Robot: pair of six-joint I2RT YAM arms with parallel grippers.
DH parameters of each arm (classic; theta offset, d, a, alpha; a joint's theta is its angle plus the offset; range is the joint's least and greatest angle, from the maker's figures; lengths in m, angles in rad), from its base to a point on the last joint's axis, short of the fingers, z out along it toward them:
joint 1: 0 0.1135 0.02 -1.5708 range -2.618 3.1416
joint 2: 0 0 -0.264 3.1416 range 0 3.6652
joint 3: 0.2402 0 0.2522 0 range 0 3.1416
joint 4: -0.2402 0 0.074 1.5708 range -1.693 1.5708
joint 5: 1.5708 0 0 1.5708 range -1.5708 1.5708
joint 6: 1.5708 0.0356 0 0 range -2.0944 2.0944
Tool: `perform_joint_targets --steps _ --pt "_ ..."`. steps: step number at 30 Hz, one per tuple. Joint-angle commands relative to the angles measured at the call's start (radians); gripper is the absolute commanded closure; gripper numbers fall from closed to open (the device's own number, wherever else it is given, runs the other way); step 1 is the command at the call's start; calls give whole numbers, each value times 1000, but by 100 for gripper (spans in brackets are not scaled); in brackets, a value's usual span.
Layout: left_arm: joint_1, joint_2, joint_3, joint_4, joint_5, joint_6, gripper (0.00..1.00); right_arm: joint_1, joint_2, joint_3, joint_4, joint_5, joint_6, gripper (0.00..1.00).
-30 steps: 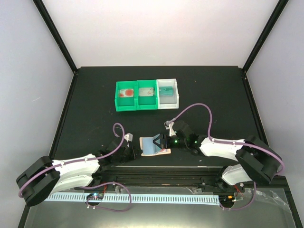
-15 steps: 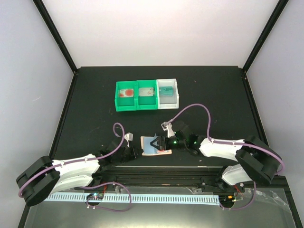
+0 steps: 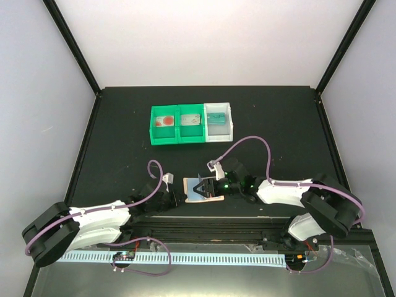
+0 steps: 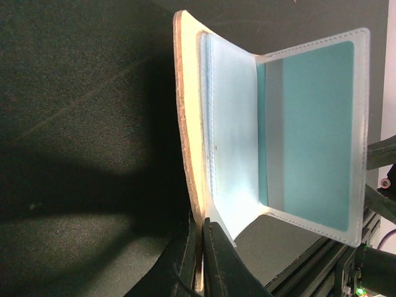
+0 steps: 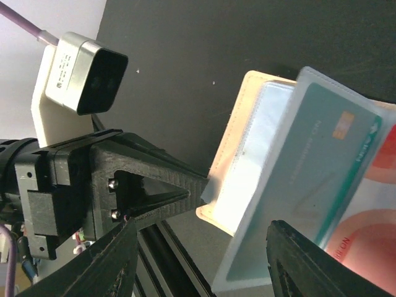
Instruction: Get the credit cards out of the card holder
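Your card holder [image 3: 203, 189] lies open near the front edge of the table [image 3: 124, 161], a corner of its tan cover clamped in the left gripper [image 4: 201, 232]. Clear sleeves fan out from the cover. One holds a teal card [image 5: 309, 179] with a gold chip, and a white-and-red card [image 5: 374, 210] shows beside it. Farther back, three cards lie flat in the row of bins [image 3: 179, 138], one per bin: a red-patterned card [image 3: 164, 120], a grey card [image 3: 192, 119] and a teal-tinted card [image 3: 216, 117].

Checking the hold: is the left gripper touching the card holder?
Touching. Left wrist view shows the left gripper pinching the card holder by its tan edge.
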Motion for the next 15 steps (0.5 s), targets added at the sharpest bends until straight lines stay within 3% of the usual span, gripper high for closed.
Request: perform_joint_targets --steps 1,9,15 --pt "-9 16 11 32 -8 -5 93 4 23 9 78 -52 14 43" --pt "-9 -10 28 -19 -13 6 92 3 46 13 84 -70 16 41" --pt "-9 -92 48 -128 -73 27 76 4 61 39 -26 2 -3 49"
